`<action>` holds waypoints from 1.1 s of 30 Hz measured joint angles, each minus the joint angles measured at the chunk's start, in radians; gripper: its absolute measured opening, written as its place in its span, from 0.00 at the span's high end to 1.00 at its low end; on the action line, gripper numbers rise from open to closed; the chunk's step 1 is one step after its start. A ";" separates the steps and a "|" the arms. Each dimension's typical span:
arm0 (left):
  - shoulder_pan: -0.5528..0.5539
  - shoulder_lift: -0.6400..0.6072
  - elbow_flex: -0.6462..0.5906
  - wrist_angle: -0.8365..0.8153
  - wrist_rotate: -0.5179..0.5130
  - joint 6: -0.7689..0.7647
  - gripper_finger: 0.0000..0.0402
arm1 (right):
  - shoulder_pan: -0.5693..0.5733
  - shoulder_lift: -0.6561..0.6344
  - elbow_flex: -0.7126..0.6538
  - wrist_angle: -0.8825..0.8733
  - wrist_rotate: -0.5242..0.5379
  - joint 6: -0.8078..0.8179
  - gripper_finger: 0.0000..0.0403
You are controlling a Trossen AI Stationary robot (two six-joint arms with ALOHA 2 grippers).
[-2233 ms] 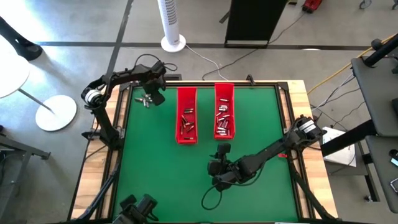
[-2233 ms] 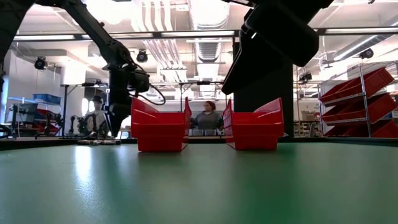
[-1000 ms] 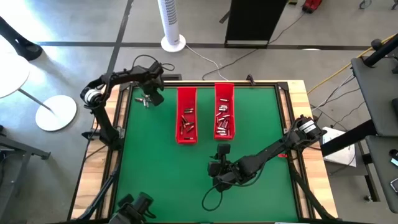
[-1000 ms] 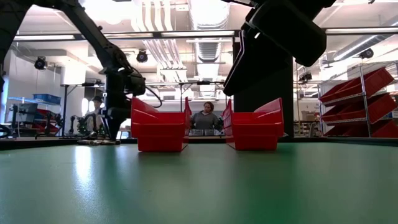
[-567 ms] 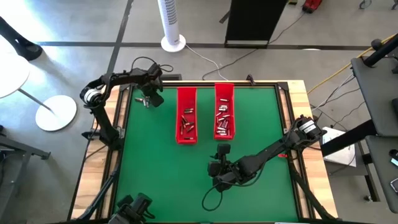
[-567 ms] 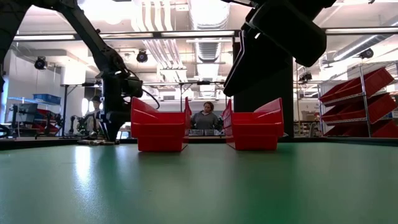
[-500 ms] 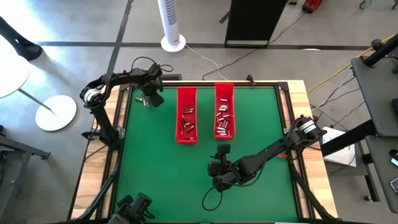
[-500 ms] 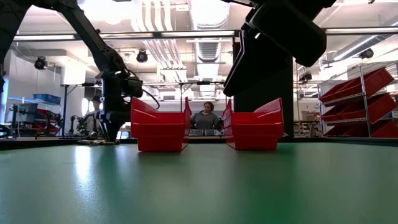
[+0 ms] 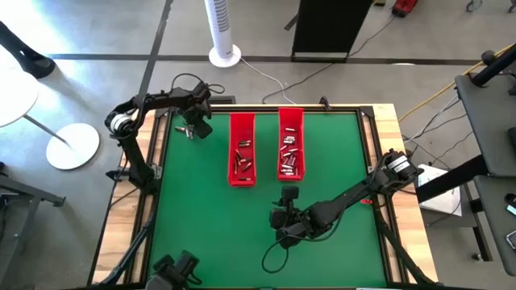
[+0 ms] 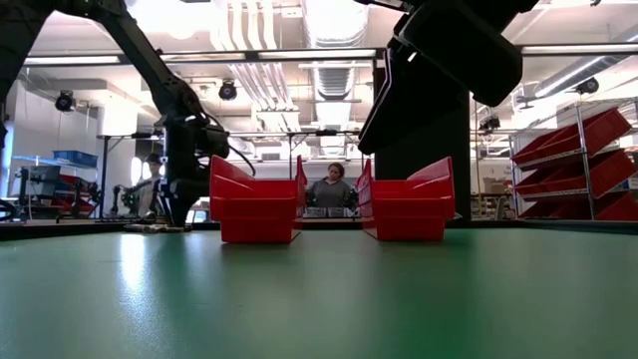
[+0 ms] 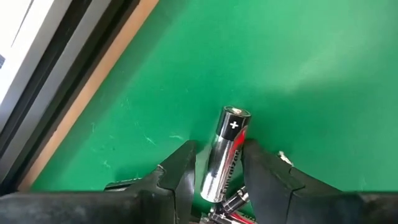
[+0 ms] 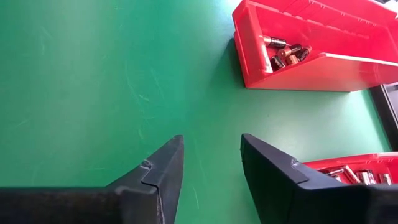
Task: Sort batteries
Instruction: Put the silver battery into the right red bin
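Battery [image 11: 226, 152] between left gripper [image 9: 191, 129] fingers near table's far-left corner; close, then lift straight, clear of pile. Right gripper [image 12: 211, 165] hovers mid-table, fingers apart, empty.

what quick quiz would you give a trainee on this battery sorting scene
1. True or false: the left pincer has a silvery battery between its fingers.
2. Multiple choice: where is the right pincer? A) inside a red tray B) above bare green table, nothing between its fingers C) off the table
3. Fill in: the left pincer works near the table's far-left corner, beside the left red tray, over a small ____ of loose batteries.

Key
1. True; the fingers sit on either side of the cell.
2. B
3. pile; more cells lie by the one between the fingers.
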 joint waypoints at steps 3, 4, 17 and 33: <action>0.000 0.014 0.001 0.001 -0.001 0.012 0.72 | 0.000 0.000 0.000 0.000 0.000 0.000 0.63; 0.000 0.015 0.001 0.001 -0.001 0.014 0.72 | 0.000 0.000 0.000 0.000 0.000 0.000 0.64; 0.003 0.018 0.014 -0.002 -0.002 0.024 0.94 | 0.000 0.000 0.000 0.000 0.000 -0.002 0.60; 0.005 -0.090 0.009 0.007 -0.011 0.024 0.94 | 0.000 0.000 0.000 -0.001 0.000 -0.003 0.61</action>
